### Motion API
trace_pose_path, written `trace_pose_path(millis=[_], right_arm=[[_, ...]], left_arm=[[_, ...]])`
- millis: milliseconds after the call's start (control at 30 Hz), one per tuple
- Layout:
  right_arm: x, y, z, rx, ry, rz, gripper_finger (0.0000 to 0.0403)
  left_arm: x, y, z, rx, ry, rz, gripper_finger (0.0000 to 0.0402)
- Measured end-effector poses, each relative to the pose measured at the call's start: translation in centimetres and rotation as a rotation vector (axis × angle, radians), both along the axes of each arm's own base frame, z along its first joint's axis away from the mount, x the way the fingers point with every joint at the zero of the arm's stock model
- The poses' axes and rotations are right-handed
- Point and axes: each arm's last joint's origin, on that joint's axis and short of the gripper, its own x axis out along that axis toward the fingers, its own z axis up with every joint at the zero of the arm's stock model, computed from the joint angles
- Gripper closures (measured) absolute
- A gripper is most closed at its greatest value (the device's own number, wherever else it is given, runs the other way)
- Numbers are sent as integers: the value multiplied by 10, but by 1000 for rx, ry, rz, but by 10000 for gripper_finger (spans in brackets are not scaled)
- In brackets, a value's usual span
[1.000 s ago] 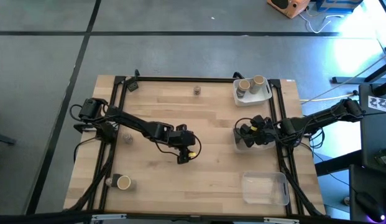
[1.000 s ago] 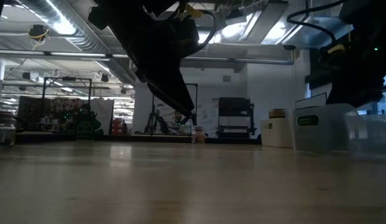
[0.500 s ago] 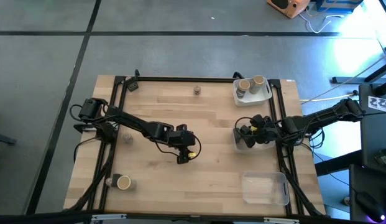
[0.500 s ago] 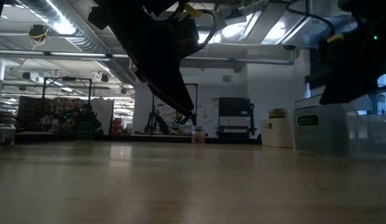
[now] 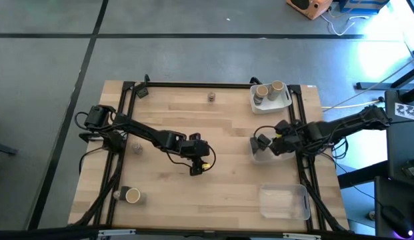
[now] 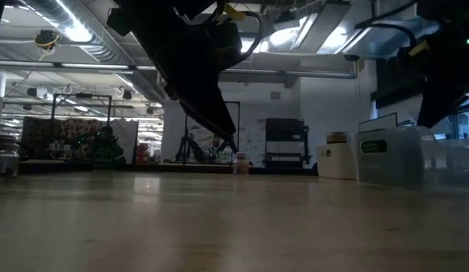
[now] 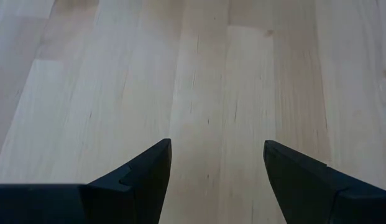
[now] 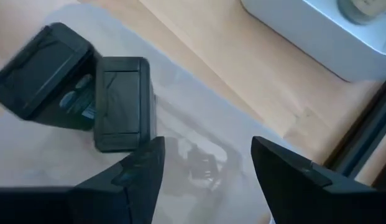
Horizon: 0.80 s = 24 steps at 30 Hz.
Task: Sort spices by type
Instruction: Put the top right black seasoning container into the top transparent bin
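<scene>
**Right arm just over the middle tray, fingers parted and empty — next pick is well away**

High view, all relative to the middle clear tray (image 5: 261, 155) on the table's right side: the right gripper (image 5: 263, 141) sits over that tray's left-rear part. White tray (image 5: 285, 102) is behind it, holding two tan-topped jars (image 5: 262, 91). A second clear tray (image 5: 284, 201) lies toward the front edge. Loose spices: a small jar (image 5: 211, 97) far left-rear of the middle tray, a tan-topped jar (image 5: 132, 195) at the far left-front, another small one (image 5: 137, 147) by the left rail. Left gripper (image 5: 196, 169) hangs over bare wood, left of the middle tray.

Low view: the middle tray's wall shows at right, white tray beyond it, small jar (image 6: 241, 162) far back. Right arm is above the tray rim level, I'd judge.

Left wrist view: fingers (image 7: 137, 180) spread apart, nothing between, only the table (image 7: 205, 74) below.

Right wrist view: fingers (image 8: 130, 177) apart, empty. Two dark grey blocks (image 8: 121, 102) lie in the middle tray, touching each other, one tilted.

Advice: lift straight up before any sideways move; the tray wall and white tray are close. Centre of the table is open room. The frame rails hem in the left-side jars, so approach those from above.
</scene>
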Motion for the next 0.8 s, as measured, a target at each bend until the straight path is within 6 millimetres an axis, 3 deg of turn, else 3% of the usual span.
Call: trace_pose_path(millis=[333, 800], right_arm=[[6, 1, -17, -23, 32, -6, 193], [22, 9, -17, 86, -55, 93, 198]], left_arm=[[0, 0, 0, 0, -2, -1, 163], [2, 0, 1, -2, -21, -1, 163]])
